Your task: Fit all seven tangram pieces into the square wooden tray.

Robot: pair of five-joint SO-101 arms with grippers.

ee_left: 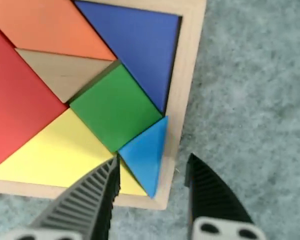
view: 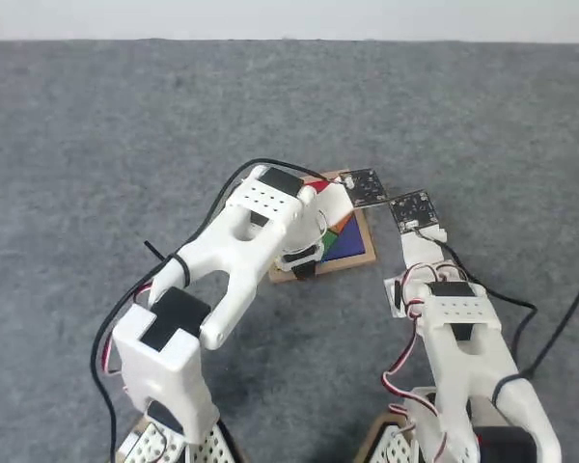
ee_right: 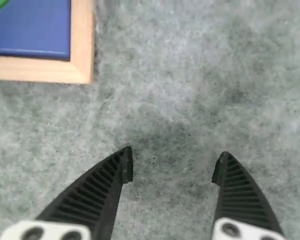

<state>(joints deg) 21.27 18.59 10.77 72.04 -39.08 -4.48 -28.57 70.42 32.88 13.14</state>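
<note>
My left gripper [ee_left: 154, 159], jaws spread, straddles the light blue triangle [ee_left: 146, 155]. It lies between my fingertips at the wooden tray's [ee_left: 190, 75] corner and seems to overlap the rim. To seat it, nudge gently inward against the green square [ee_left: 115, 112], pressing flat. My right gripper [ee_right: 175, 152] hangs spread over carpet [ee_right: 215, 75].

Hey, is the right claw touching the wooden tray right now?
Apart. The right wrist view shows bare grey carpet between the open right claw and the wooden tray corner.
</note>
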